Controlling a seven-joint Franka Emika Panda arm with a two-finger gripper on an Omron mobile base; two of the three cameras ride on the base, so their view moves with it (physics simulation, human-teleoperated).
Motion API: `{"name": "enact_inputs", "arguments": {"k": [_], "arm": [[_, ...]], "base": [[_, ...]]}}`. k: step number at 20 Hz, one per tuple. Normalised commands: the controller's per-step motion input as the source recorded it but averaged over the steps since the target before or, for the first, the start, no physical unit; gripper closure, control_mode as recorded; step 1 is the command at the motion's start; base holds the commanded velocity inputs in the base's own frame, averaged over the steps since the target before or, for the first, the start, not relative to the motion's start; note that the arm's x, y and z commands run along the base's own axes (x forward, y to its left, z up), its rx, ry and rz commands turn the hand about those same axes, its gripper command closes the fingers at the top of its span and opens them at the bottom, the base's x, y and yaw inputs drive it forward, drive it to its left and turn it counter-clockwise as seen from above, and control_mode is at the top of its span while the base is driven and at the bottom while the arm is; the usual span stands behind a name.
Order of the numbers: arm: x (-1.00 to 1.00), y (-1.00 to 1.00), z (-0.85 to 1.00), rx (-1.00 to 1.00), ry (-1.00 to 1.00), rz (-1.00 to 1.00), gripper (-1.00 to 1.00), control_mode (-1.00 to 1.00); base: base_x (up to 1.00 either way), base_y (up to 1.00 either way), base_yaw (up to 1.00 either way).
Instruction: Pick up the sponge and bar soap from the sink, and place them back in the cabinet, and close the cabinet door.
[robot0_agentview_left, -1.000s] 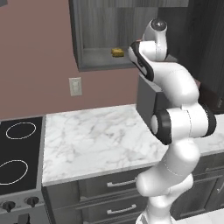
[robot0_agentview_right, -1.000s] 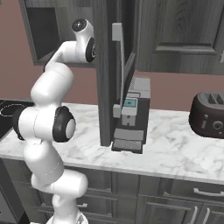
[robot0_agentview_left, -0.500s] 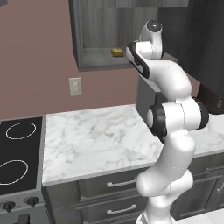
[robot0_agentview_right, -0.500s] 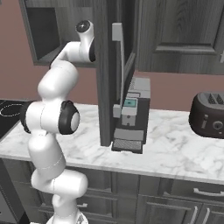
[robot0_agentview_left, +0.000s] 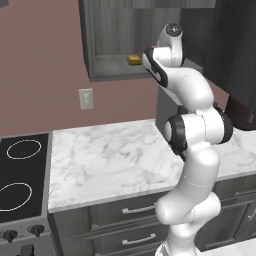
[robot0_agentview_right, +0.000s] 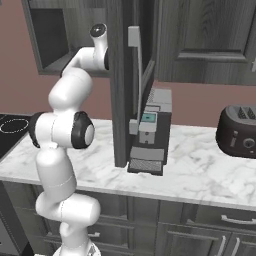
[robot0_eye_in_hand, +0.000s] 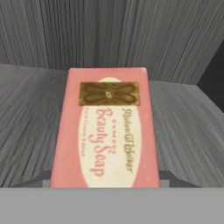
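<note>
**soap reaches the shelf, door still open**

at the far left the black stove (robot0_agentview_left: 20, 172) lies flat and glossy, and the white veined marble table (robot0_agentview_left: 110, 160) runs on from it. above them the cabinet (robot0_agentview_left: 107, 30) stands open, dark wood grain with a dull grey shelf. the sponge (robot0_agentview_left: 133, 60), a lumpy mustard-yellow bit, already sits toward the shelf's back.

in the last second the arm has drawn its elbow in and stood up straighter, while the hand stays at the cabinet mouth. from the hand's own view the fingers (robot0_eye_in_hand: 165, 177) are pinching the bar soap (robot0_eye_in_hand: 107, 131), a flat pink box with a gold label, low over the ribbed shelf. i cannot tell whether it is touching. i judge that only the release and the door remain.

to the right, the cabinet door (robot0_agentview_right: 117, 100) hangs wide open, its silver bar handle upright.
</note>
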Motion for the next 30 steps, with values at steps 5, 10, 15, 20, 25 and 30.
{"name": "enact_inputs", "arguments": {"k": [5, 10, 15, 20, 25, 30], "arm": [[0.16, 0.00, -0.23, 0.01, 0.00, 0.00, 1.00, -1.00], [0.11, 0.00, -0.24, 0.00, 0.00, 0.00, 1.00, -1.00], [0.01, 0.00, -0.07, 0.00, 0.00, 0.00, 1.00, -1.00], [0.00, 0.00, 0.00, 0.00, 0.00, 0.00, -1.00, -1.00], [0.00, 0.00, 0.00, 0.00, 0.00, 0.00, -1.00, -1.00], [0.00, 0.00, 0.00, 0.00, 0.00, 0.00, -1.00, -1.00]], "base": [[0.00, 0.00, 0.00], [0.00, 0.00, 0.00], [0.00, 0.00, 0.00], [0.00, 0.00, 0.00], [0.00, 0.00, 0.00], [0.00, 0.00, 0.00]]}}
